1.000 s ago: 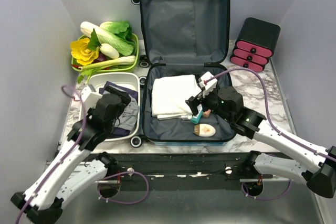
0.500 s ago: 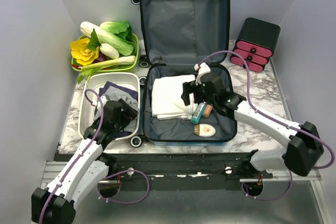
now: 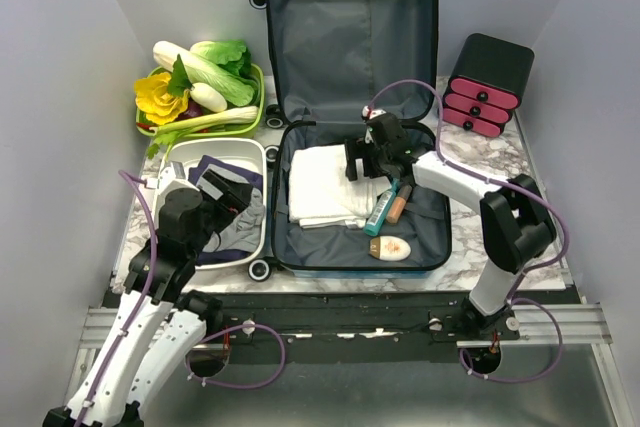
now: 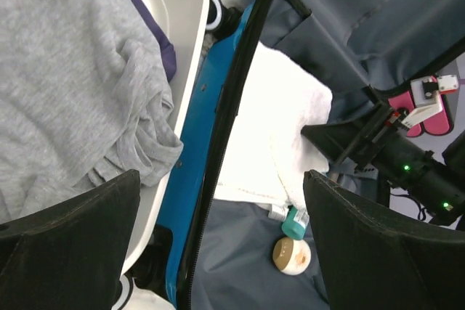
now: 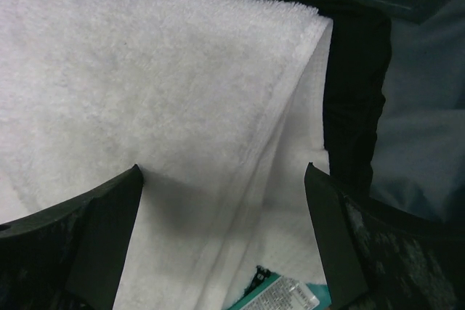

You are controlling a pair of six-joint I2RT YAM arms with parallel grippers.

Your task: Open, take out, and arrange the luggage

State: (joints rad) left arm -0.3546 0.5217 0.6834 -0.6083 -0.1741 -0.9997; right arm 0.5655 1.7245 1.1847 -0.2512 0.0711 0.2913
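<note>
Luggage: the small bright-blue hard-shell suitcase with dark grey fabric lining point(image 3: 352, 97) lies open at the centre of the white marbled table point(image 3: 500, 187). Its lid stands up against the far wall, so the near half is open from above.

Contents of the near half:
- a folded white terry towel point(image 3: 320, 185) fills the left side
- a teal tube point(image 3: 380, 215) and a brown-capped bottle point(image 3: 398, 205) lie just right of the towel
- a cream oval bottle with a tan label point(image 3: 392, 249) sits by the near edge, slightly right of centre

Right claw point(image 5: 223, 172): poised over the towel's right hem with its fingers spread fully. Nothing is held. Whether the tips touch the cloth cannot be told. Judgement: it straddles the folded edge because that is the easiest place to pinch the towel, so the towel is the likely next item out.

Left claw point(image 4: 221, 178): gaping wide and empty. It hangs over the right side of the white rounded plastic tub point(image 3: 215, 144) just left of the luggage. The tub holds a grey knit garment point(image 4: 65, 85) and a navy cloth point(image 3: 215, 167), so it appears to be where unpacked clothing goes.

A green basket point(image 3: 258, 97) of toy vegetables sits at the far left. A black box with pink drawers point(image 3: 485, 82) sits at the far right, apart from the luggage.
</note>
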